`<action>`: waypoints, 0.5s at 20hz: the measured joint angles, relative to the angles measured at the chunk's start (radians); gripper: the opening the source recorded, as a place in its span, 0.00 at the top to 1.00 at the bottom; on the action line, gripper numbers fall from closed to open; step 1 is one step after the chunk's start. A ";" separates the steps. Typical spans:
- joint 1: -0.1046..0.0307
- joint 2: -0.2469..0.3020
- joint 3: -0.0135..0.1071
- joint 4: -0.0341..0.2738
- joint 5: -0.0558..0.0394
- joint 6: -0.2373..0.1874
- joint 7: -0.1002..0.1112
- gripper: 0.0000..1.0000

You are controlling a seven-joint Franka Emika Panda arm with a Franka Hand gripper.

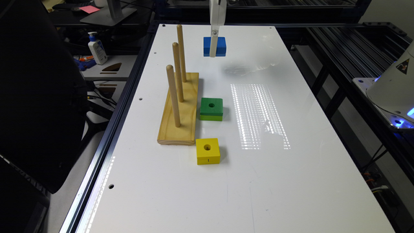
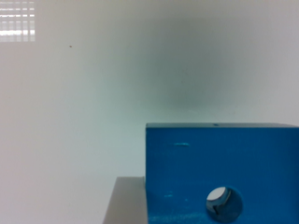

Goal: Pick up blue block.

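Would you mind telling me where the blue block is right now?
In the exterior view, the blue block hangs at the pincer above the far end of the white table, beyond the peg stand and green block.

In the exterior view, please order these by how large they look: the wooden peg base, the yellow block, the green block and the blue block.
1. Wooden peg base with three upright dowels, clearly largest.
2. Yellow square wooden block and green square wooden block: alike, unranked.
3. Blue square wooden block looks slightly smaller, but it is farther from the camera and partly behind the hand, so this is unsure.
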 joint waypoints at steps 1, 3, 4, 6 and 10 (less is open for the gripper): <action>0.000 -0.012 0.000 0.000 0.0000 -0.011 0.000 1.00; 0.000 -0.038 0.000 0.000 0.0000 -0.037 0.000 1.00; 0.000 -0.051 0.000 0.000 0.0000 -0.051 0.000 1.00; 0.000 -0.065 0.000 0.000 0.0000 -0.066 0.000 1.00; 0.000 -0.110 0.000 0.003 0.0000 -0.104 0.001 1.00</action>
